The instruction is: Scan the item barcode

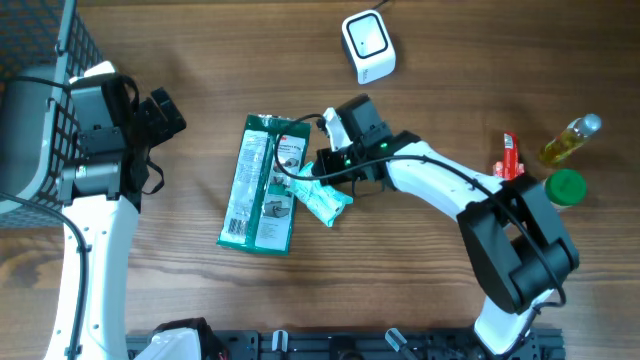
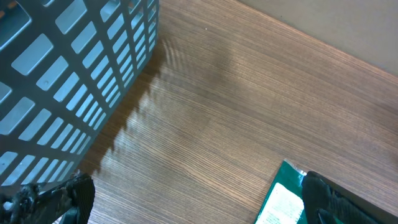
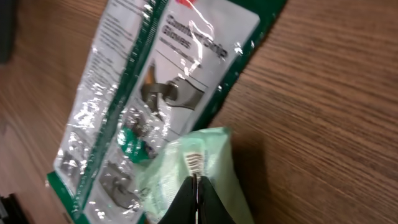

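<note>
We find the pale green packet near the middle of the desk, overlapping the right-hand long edge of a dark green package that lies flat there. We cannot tell whether the packet rests on the package or is raised just off it. In the right wrist view, the packet shows a small barcode on its upper face, next to the fingertips.

The right end effector is grasping the packet. In its own camera the right end effector has both fingers pressed together on the packet's near edge, with no gap between them.

The white scanner stands towards the far edge of the desk, well apart from the packet.

The left end effector is released and grasps nothing. It sits towards the left edge of the desk, apart from the dark green package. In the left wrist view the left end effector has its fingertips spread wide over bare wood, with a corner of the dark green package beside the right one.

A grey basket occupies the far left corner. Towards the right edge we note a bottle of yellow liquid, a red sachet and a green lid, grouped closely.
</note>
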You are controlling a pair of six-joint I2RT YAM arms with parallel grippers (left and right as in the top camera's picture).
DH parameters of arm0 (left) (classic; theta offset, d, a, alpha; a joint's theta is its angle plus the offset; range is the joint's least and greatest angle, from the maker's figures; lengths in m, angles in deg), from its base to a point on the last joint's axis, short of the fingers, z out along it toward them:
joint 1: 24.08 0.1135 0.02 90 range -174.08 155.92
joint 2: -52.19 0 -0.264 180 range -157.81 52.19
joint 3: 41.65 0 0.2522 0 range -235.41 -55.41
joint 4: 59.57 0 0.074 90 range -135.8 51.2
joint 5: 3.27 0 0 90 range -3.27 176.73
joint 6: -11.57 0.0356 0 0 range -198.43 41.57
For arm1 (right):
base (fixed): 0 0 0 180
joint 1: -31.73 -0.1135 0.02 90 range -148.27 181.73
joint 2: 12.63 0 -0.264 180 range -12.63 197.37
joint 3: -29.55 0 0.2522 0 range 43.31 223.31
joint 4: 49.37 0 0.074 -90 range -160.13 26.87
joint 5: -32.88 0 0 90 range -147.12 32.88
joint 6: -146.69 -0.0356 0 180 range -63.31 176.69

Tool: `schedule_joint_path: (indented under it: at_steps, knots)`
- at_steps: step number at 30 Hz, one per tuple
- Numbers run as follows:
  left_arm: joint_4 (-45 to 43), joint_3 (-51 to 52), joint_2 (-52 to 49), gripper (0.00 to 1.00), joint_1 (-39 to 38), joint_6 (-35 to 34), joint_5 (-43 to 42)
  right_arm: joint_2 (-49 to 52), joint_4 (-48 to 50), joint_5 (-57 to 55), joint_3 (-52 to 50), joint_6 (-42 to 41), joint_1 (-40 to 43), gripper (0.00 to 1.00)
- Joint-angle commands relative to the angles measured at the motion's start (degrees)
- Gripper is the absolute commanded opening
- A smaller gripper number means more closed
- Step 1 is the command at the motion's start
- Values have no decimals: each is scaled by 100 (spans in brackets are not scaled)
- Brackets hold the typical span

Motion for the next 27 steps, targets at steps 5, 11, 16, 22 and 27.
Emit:
schedule_joint_path:
  at_steps: [5, 11, 16, 22, 27]
  knots:
    - [-20, -44, -2, 100, 33, 52, 52, 490, 66, -726, -260, -79, -24, 4]
    - [-20, -44, -2, 100, 33, 52, 52, 284, 164, -887, -37, 186, 17, 4]
    - [-20, -44, -2, 100, 33, 52, 52, -396, 157, -177, 352, 385, 31, 5]
    - [-17, -44, -2, 100, 33, 52, 52, -713, -378, 640, 350, 61, 26, 4]
    - [-17, -44, -2, 100, 33, 52, 52, -704, -1589, 647, 155, 66, -7, 5]
